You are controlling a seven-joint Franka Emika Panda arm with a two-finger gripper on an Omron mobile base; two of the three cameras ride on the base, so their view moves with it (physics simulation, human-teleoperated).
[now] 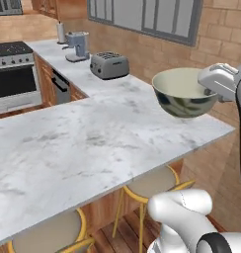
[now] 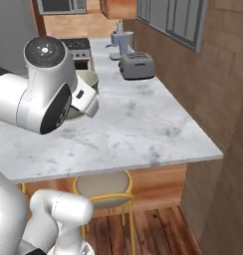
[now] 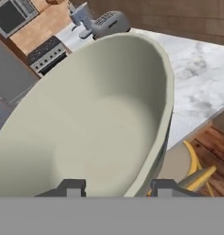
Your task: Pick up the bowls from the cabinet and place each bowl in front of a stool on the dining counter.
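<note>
The gripper [image 3: 114, 187] is clamped on the rim of the cream bowl [image 1: 184, 92] with the dark patterned outside, held in the air above the dining counter [image 1: 93, 143] near its far corner; the left base view shows two stools [image 1: 151, 184] below the edge; the right base view hides most of the bowl behind the arm; the toaster [image 2: 137, 65] stands beyond.
</note>
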